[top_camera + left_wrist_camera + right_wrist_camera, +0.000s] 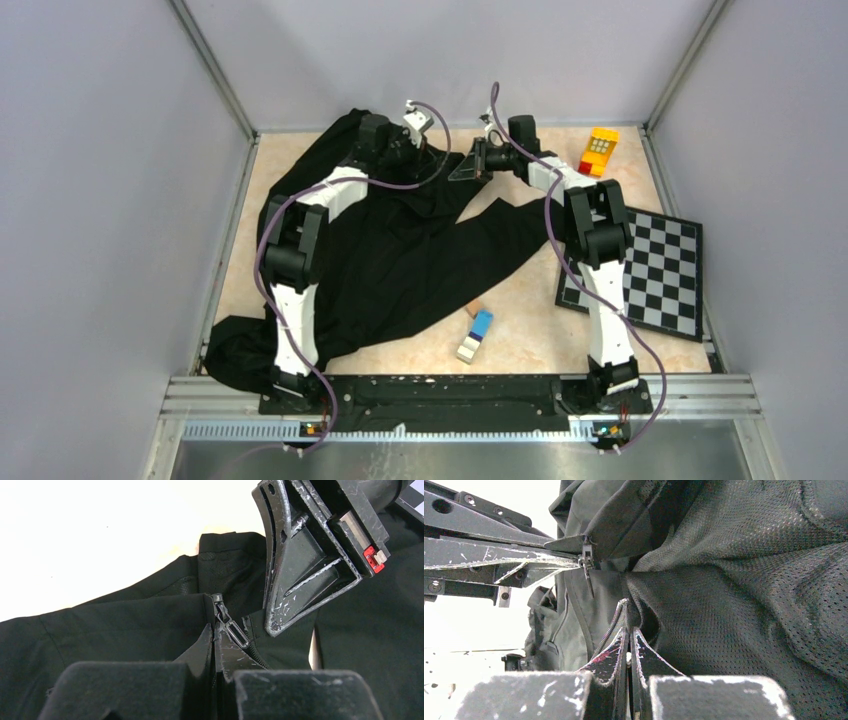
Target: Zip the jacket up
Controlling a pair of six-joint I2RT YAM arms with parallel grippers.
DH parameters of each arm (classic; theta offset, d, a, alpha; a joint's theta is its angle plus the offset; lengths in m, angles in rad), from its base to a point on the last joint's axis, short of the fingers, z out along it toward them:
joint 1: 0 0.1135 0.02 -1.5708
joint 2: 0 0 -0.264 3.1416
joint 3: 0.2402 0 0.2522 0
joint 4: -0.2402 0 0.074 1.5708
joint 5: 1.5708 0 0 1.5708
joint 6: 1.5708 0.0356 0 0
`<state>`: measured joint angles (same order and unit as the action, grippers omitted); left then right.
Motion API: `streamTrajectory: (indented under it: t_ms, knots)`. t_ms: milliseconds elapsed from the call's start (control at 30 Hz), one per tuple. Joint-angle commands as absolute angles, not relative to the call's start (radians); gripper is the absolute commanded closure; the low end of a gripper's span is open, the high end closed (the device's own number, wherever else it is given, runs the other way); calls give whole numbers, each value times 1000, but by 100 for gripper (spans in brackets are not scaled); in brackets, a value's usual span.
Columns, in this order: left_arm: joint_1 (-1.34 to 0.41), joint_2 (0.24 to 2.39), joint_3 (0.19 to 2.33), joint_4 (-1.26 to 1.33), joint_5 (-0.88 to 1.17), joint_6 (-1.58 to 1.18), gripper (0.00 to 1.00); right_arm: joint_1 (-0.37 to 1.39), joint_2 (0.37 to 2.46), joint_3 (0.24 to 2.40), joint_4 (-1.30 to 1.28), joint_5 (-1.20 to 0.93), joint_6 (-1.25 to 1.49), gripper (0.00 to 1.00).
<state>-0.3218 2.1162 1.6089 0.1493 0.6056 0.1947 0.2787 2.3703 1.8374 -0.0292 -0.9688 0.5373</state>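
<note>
The black jacket (400,250) lies rumpled across the left and middle of the table. My left gripper (412,150) is at its far end, shut on the fabric edge (125,625) right below the zipper slider (218,602). The pull tab (236,632) hangs loose beside its fingers. My right gripper (478,162) is close to the right of it, shut on the jacket's zipper tape (614,622) next to the mesh lining (734,605). The slider (585,560) also shows in the right wrist view, at the tips of the left gripper (569,555). The right gripper (270,627) shows in the left wrist view.
A black-and-white chequered board (650,270) lies at the right. A yellow and red block (598,152) stands at the far right. A small blue and white object (476,335) lies near the front middle. Enclosure walls stand on three sides.
</note>
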Motion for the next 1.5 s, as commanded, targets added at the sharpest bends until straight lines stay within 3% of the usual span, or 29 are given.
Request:
streamTrajectory:
  t_ms: [0,1467]
  knots:
    - [-322,2116,1641,158,640,181,100,285,2293,1838,37,-974,529,100]
    - [-337,2129,1657,103,644,229,100,298,2297,1845,86,-992,574,100]
